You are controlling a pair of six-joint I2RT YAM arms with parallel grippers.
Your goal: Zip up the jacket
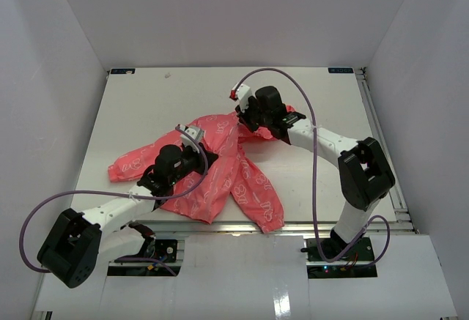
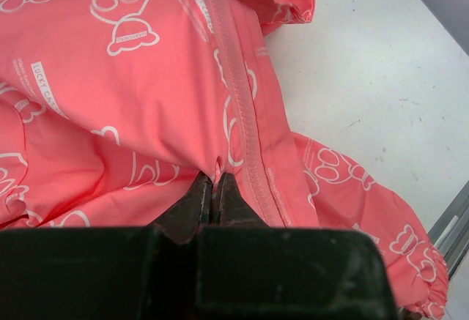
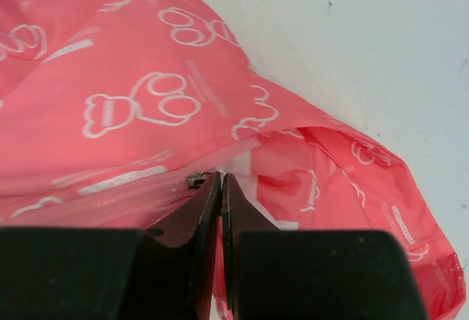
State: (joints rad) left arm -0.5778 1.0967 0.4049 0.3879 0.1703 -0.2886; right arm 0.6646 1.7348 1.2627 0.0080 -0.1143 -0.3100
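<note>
1. The jacket (image 1: 220,177) lies on the middle of the white table (image 1: 161,108), with its front lifted and bunched. It sits between my two grippers, and each one touches an end of it.
2. In the top view its long axis runs on a diagonal. The hem end points toward the near left, and the collar end points toward the far right.
3. The zipper (image 2: 238,100) follows that same diagonal. In the left wrist view it runs as a closed seam from the fingertips away to the top of the frame.
4. One sleeve (image 1: 128,168) stretches out to the left. The other sleeve (image 1: 260,199) trails toward the near right edge of the table.
5. The left gripper (image 2: 215,197) is at the hem end, just beside the foot of the zipper. Its fingers are pressed together on a small pucker of pink fabric.
6. The right gripper (image 3: 222,184) is at the collar end, where the white lining shows. Its fingers are squeezed together on the jacket's edge.
7. The metal slider (image 3: 196,181) sits just to the left of the right fingertips. I cannot tell whether its pull tab is caught between them.
8. In the top view the left gripper (image 1: 201,160) rests over the jacket's middle. The right gripper (image 1: 245,121) is over its far right end.
</note>
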